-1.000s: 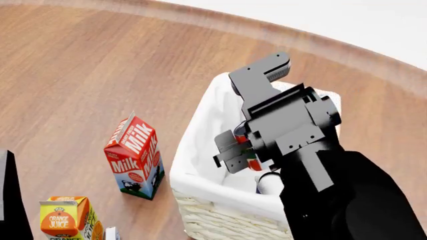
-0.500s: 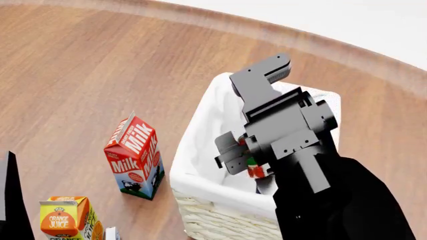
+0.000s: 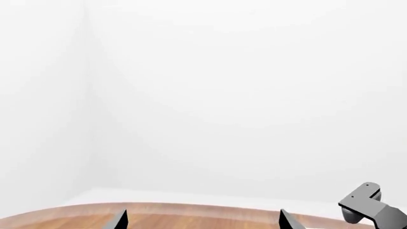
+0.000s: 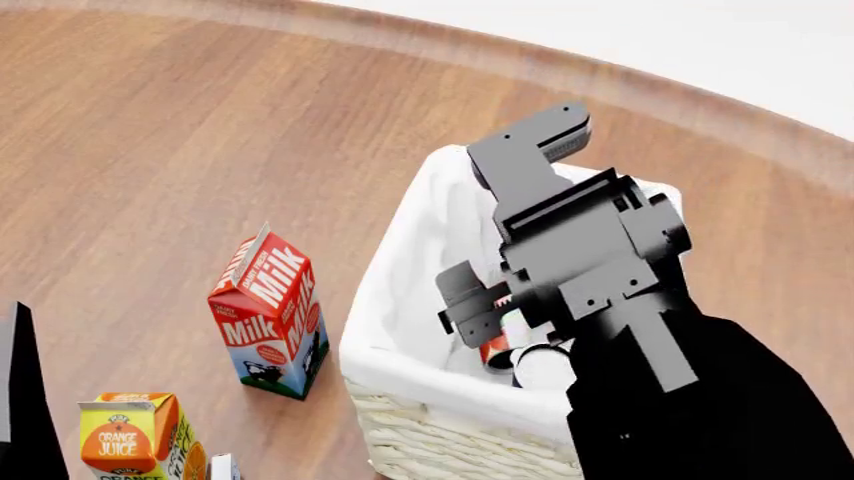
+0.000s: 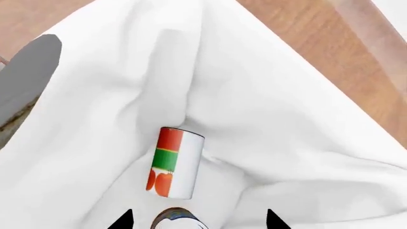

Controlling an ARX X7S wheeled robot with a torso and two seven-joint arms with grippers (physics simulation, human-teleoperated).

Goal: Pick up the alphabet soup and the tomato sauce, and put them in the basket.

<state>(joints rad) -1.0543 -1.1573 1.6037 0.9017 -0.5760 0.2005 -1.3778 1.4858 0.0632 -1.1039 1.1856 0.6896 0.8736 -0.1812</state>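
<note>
Far lower left of the head view: only a dark sliver of the left arm. On its own camera, the left gripper (image 3: 201, 220) with tips spread apart, nothing between them, aimed at a blank wall. Best left parked there.

Next along the bottom edge, an orange juice carton (image 4: 127, 440), then a milk carton (image 4: 267, 315) standing upright just beside the basket (image 4: 400, 345). Neither belongs to the task, so give both a wide berth.

Centre-right, down inside the basket: the right gripper (image 4: 477, 318), prongs apart and clamped on nothing, as seen from the right wrist camera. Just past those prongs, the tomato sauce (image 5: 173, 162) lying on its side on the white liner, free of any grip. Beside it, low in the basket in the head view, a pale round can top (image 4: 539, 368), probably the alphabet soup, though with its label hidden.

Judged from this, delivery looks done and the step in hand is the retreat. Lift straight up, prongs kept wide, and hold off any sideways swing until above the rim. Mind the liner folds on either side, since a snagged cloth could drag or tip the basket. Go slowly and steer away from the milk carton.
</note>
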